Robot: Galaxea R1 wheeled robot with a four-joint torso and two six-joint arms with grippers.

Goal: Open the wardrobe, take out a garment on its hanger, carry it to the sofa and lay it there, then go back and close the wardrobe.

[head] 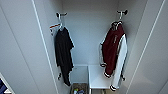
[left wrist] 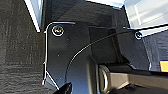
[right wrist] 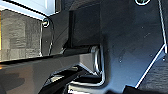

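The wardrobe [head: 87, 37] stands open, with its white doors swung wide at both sides. The garment [head: 113, 50], dark red with white sleeves, hangs at about 3 o'clock inside, on its hanger [head: 120, 18] hooked over a peg. A black t-shirt [head: 63, 53] hangs at about 9 o'clock. A white shelf [head: 96, 76] sits low at 5 o'clock. I cannot tell if either hand is spread or pressed together.

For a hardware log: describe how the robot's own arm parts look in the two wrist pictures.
Both wrists look down on the robot's base, a wide, glossy black plate with round silver fittings at its corners. A thin pale cable curves across the plate in the left picture. Beside the plate in each picture runs a jointed dark grey bar ending in a silvery ring.
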